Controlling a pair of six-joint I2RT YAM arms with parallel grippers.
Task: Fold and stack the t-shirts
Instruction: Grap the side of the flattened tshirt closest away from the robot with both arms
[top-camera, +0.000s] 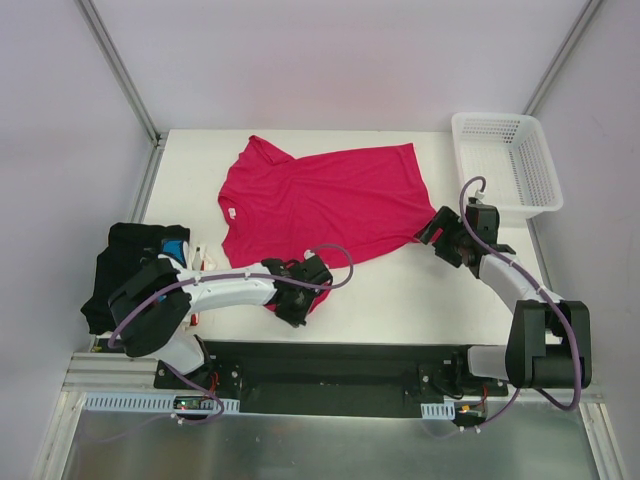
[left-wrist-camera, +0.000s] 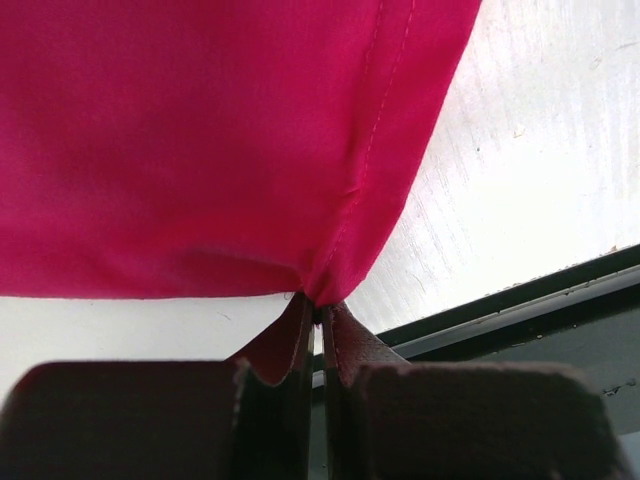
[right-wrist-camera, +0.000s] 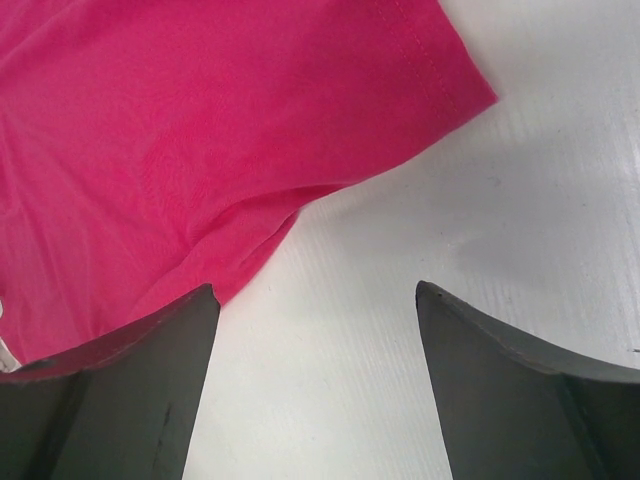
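A plain crimson-pink short-sleeved t-shirt (top-camera: 325, 205) lies spread across the middle of the white table (top-camera: 400, 295), its neck toward the left and its straight hem toward the right. The left gripper (top-camera: 297, 298) is clamped on a stitched corner of the shirt's near edge; the left wrist view shows the two dark fingers (left-wrist-camera: 275, 345) pressed together with red cloth pinched between them, just inside the black rail (top-camera: 330, 365) at the table's near edge. The right gripper (top-camera: 432, 232) sits at the shirt's near right corner with its jaws spread wide. In the right wrist view one finger (right-wrist-camera: 150, 380) overlaps the shirt's edge, while the other stands over bare table; whether it touches the cloth cannot be told.

A heap of other t-shirts (top-camera: 125, 265), a black one uppermost with blue, white and red edges showing, sits at the table's left edge beside the left arm. A white plastic lattice basket (top-camera: 510, 165) occupies the far right corner, near the shirt's hem but apart from it. Bare table shows along the near edge between the two grippers and in a strip beyond the shirt's far side.
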